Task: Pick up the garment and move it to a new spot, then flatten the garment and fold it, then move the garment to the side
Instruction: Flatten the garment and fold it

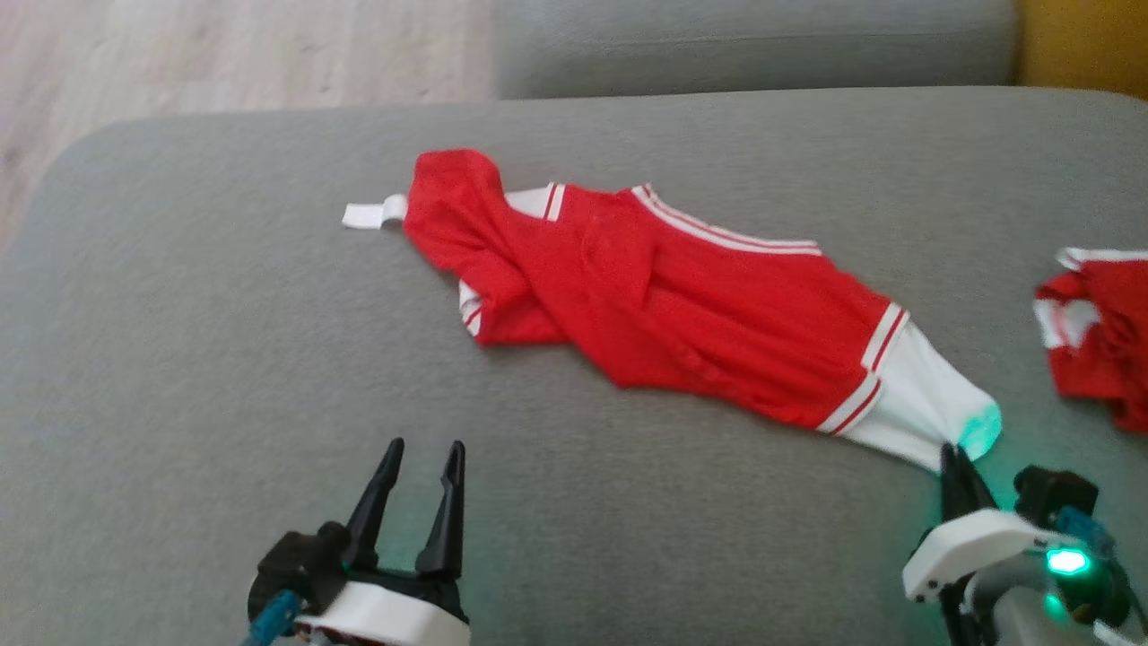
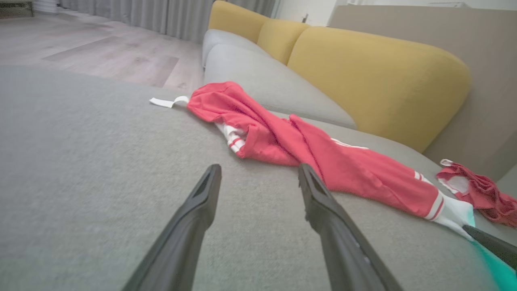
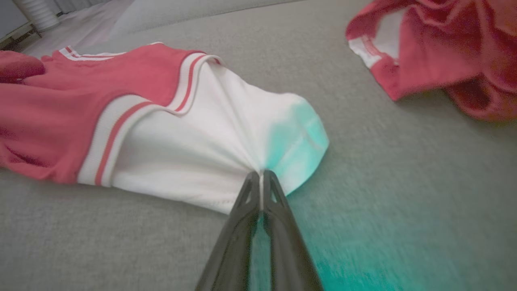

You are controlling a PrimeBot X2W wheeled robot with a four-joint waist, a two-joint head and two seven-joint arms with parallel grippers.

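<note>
Plainly, the garment [image 1: 682, 305], red with white striped trim, lies crumpled and twisted on the grey cushion [image 1: 179, 377] near the middle of the head view. Its long axis runs from about 10 o'clock, where a small white tab [image 1: 372, 213] sticks out of the bunched red end, down to about 4 o'clock, where it finishes in a white end [image 1: 924, 404]. The right gripper [image 1: 958, 459] sits exactly at that 4 o'clock tip: in its wrist view the two dark fingers are pressed together with a thin fold of the white cloth nipped between them, and the fabric draws into creases toward the pinch (the green tint there is the gripper's own light). So the cloth runs away from the right gripper toward 10 o'clock, and I judge that a lift or drag from this end would trail the whole length behind it. The left gripper [image 1: 426, 446] stands with fingers spread and nothing between them, at about 7 o'clock from the garment's middle and apart from it; the nearest red fold lies toward its 1 o'clock, so the right arm is the one with the hold. A second red garment [image 1: 1099, 332] lies bunched at 3 o'clock, clear of the first. Beyond are yellow back cushions [image 2: 363, 76] and wooden floor [image 1: 179, 54].
</note>
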